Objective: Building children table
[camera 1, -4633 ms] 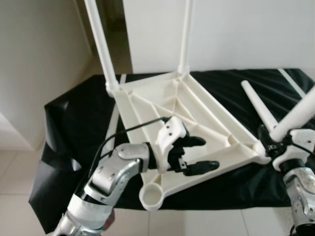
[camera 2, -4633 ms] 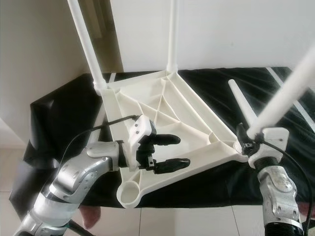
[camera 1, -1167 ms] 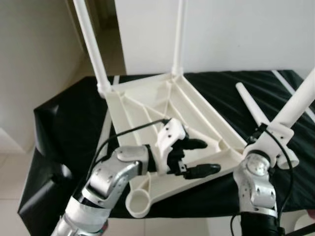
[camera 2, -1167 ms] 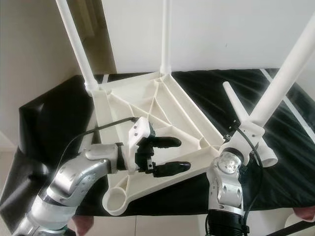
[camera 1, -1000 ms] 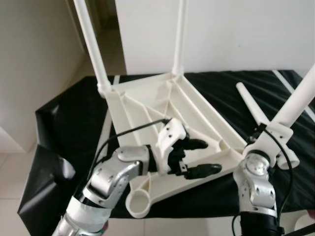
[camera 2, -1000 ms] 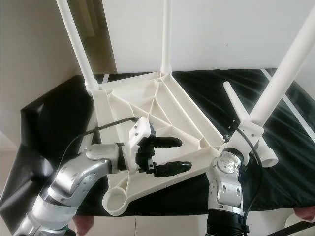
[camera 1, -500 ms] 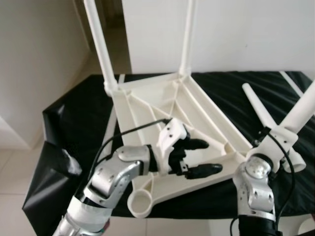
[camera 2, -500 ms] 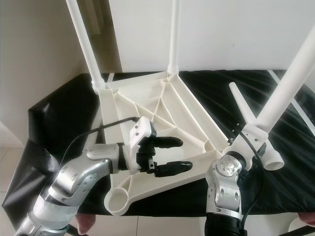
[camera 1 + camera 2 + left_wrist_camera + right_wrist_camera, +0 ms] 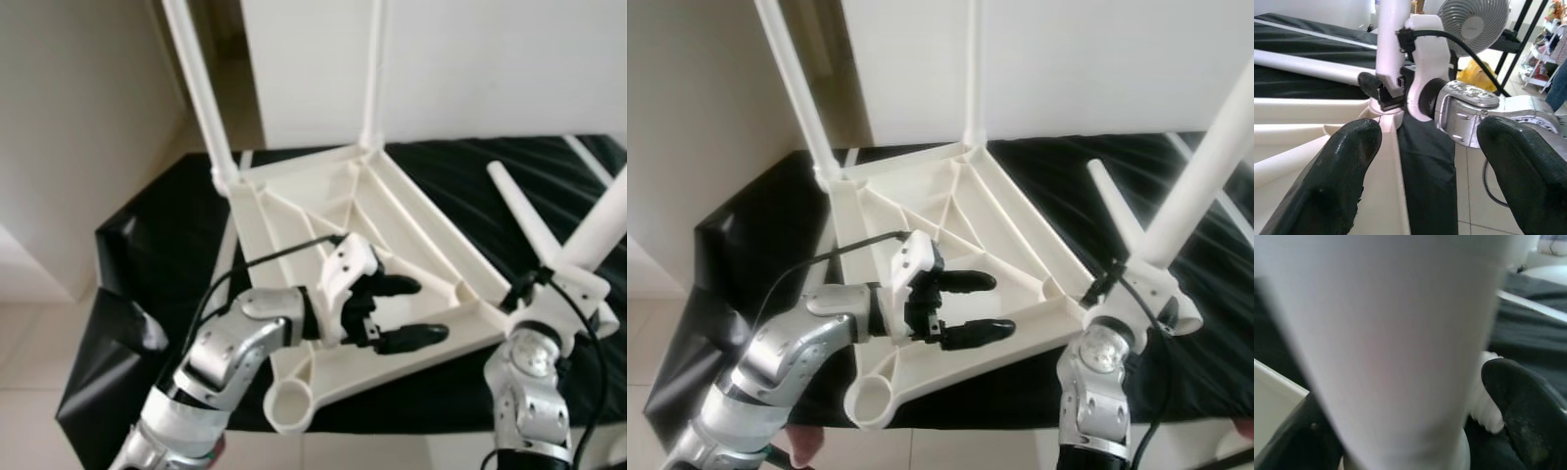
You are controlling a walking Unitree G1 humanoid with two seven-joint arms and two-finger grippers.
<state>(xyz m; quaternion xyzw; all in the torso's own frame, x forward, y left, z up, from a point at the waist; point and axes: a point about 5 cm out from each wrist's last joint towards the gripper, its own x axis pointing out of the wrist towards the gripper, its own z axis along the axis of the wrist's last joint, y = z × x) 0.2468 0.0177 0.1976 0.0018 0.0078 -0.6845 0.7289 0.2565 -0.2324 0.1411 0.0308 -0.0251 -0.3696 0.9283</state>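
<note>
**A:** What is the biggest thing before the robot?

**B:** A wide surface draped in a black cloth (image 9: pixel 147 235), set against a pale wall. On it lies the white plastic children's table (image 9: pixel 333 225), turned upside down, so its ribbed underside faces up. Call that flat piece the tabletop: it rests slightly tilted on the cloth.

**A:** Are any legs fitted?

**B:** Two white legs stand upright in the far corners, a far left leg (image 9: pixel 196 88) and a far right leg (image 9: pixel 373 69). The near left corner has an open round socket (image 9: pixel 291 403) with nothing in it. A loose tapered leg (image 9: pixel 524 220) lies on the cloth to the right of the tabletop.

**A:** Where are the arms?

**B:** The left arm reaches in from the lower left. The left gripper (image 9: pixel 402 311) hovers over the near edge of the underside, its two black fingers (image 9: pixel 1334 181) spread wide apart and holding nothing. I cannot tell whether they touch the plastic.

**A:** And the right one?

**B:** The right gripper (image 9: pixel 1136 279) is at the tabletop's near right corner. Its fingers (image 9: pixel 1525 406) are open around the base of a fourth leg (image 9: pixel 1205 166), which leans up and to the right. The leg's lower end sits right at the corner; whether it is seated in the socket there, I cannot tell.

**A:** Anything smaller?

**B:** A black cable (image 9: pixel 255 264) loops from the left wrist over the plastic. In the left wrist view a white fan (image 9: pixel 1474 19) stands in the background.
</note>
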